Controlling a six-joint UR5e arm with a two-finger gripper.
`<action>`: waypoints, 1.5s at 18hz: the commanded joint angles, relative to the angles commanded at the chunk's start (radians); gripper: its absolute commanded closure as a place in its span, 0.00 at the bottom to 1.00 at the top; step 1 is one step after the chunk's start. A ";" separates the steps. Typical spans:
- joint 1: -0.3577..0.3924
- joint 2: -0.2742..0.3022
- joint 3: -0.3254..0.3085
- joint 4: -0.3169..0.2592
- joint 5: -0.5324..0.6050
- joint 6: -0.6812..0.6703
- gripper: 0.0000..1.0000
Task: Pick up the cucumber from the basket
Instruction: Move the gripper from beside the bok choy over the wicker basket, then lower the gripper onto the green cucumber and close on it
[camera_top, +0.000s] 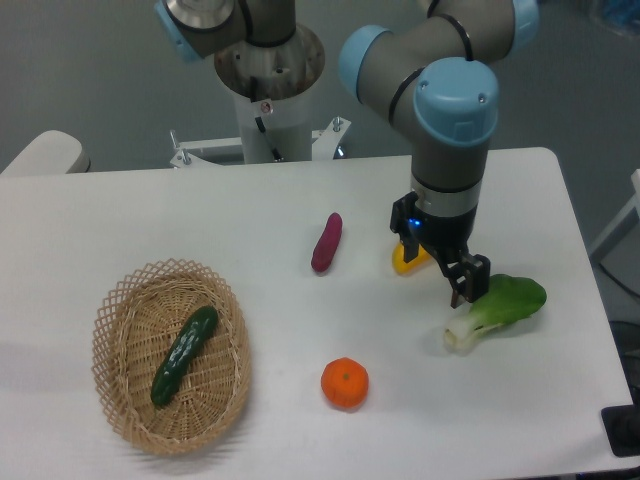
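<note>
Arm over right side of table, wrist vertical, gripper (440, 275) pointing down, fingers apart, empty.
Cucumber (185, 355): dark green, glossy, lying diagonally in wicker basket (130, 425), near left, well apart from gripper.

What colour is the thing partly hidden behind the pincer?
Yellow: a small yellow item on the table, mostly hidden by the pincer. The fixed camera is the only view.

Even, diffuse overhead light; soft faint shadows; slightly soft focus; no glare, mild graininess.
</note>
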 joint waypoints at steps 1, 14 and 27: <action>-0.009 0.011 -0.014 0.000 0.000 -0.048 0.00; -0.344 -0.035 -0.091 0.012 -0.006 -0.951 0.00; -0.537 -0.236 -0.074 0.224 0.009 -1.122 0.00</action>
